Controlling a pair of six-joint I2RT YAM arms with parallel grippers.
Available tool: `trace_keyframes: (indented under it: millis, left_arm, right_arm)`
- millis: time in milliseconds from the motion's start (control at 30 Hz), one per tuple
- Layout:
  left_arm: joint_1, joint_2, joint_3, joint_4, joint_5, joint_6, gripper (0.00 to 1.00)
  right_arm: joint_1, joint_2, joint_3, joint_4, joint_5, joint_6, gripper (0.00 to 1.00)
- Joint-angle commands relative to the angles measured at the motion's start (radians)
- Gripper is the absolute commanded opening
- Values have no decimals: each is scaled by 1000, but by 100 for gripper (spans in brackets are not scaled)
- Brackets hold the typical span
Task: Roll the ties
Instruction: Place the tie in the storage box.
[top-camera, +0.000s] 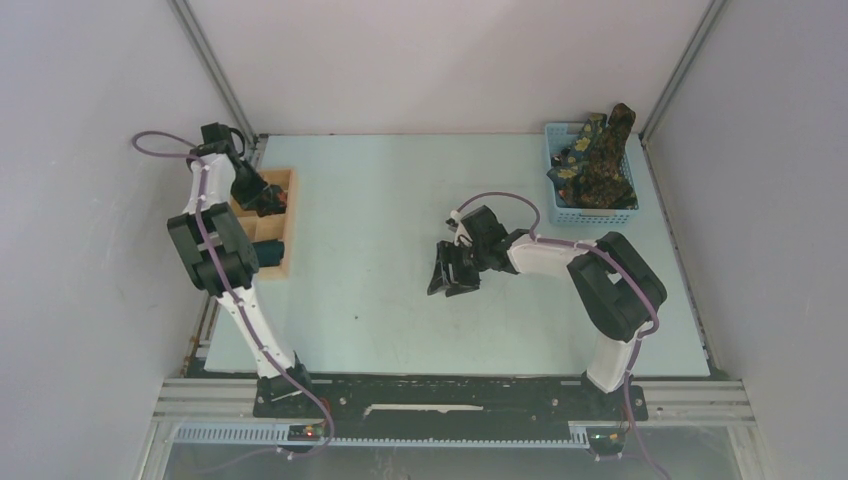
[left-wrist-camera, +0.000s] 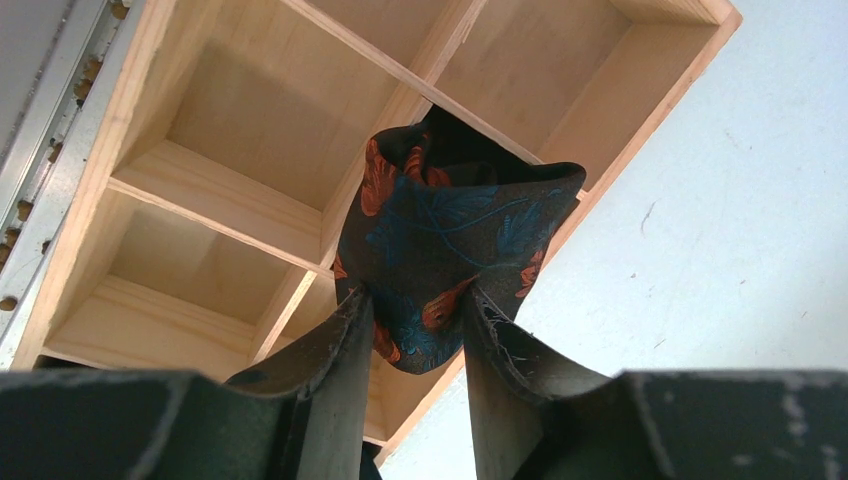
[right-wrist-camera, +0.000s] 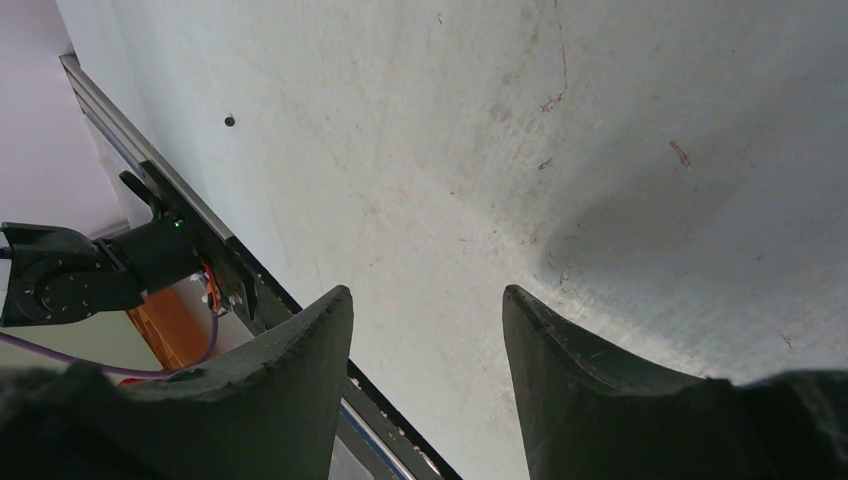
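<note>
A rolled black tie with red-orange flowers (left-wrist-camera: 450, 225) hangs over the pale wooden compartment tray (left-wrist-camera: 230, 210), above its edge nearest the table's middle. My left gripper (left-wrist-camera: 415, 300) is shut on the roll's lower end, one finger on each side. From above, the left gripper (top-camera: 266, 198) and the tie (top-camera: 276, 203) sit over the tray's far compartments. More ties (top-camera: 600, 160), dark green with yellow flowers, are heaped in the blue basket (top-camera: 556, 135) at the back right. My right gripper (top-camera: 447, 278) hovers open and empty over mid-table; its fingers (right-wrist-camera: 310, 340) frame bare tabletop.
The tray (top-camera: 291, 180) lies along the table's left edge, beside the left arm. A dark bundle (top-camera: 270, 255) sits in one of its near compartments. Grey walls close in the table (top-camera: 380, 200) on three sides. The arm bases stand at the near edge.
</note>
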Motion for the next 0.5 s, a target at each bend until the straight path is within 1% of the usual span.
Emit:
trace_keyframes:
  millis: [0, 100, 200, 300, 367, 467]
  left_arm:
    - [-12, 31, 29, -5, 22, 21, 39]
    - [-12, -7, 22, -6, 18, 20, 43]
    - [-12, -64, 2, 4, 10, 19, 56]
    - [-13, -127, -30, 25, 6, 12, 66]
    - [-14, -168, -41, 36, 12, 8, 69]
    - [-20, -234, -62, 48, 24, 3, 73]
  right_arm:
    - [8, -31, 4, 1, 13, 1, 59]
    - [9, -48, 5, -5, 21, 1, 59]
    - [8, -75, 5, -9, 29, -3, 60]
    - [8, -104, 5, -10, 39, -11, 60]
    - [8, -126, 7, -13, 47, -20, 60]
    - [9, -153, 41, -76, 76, -55, 60]
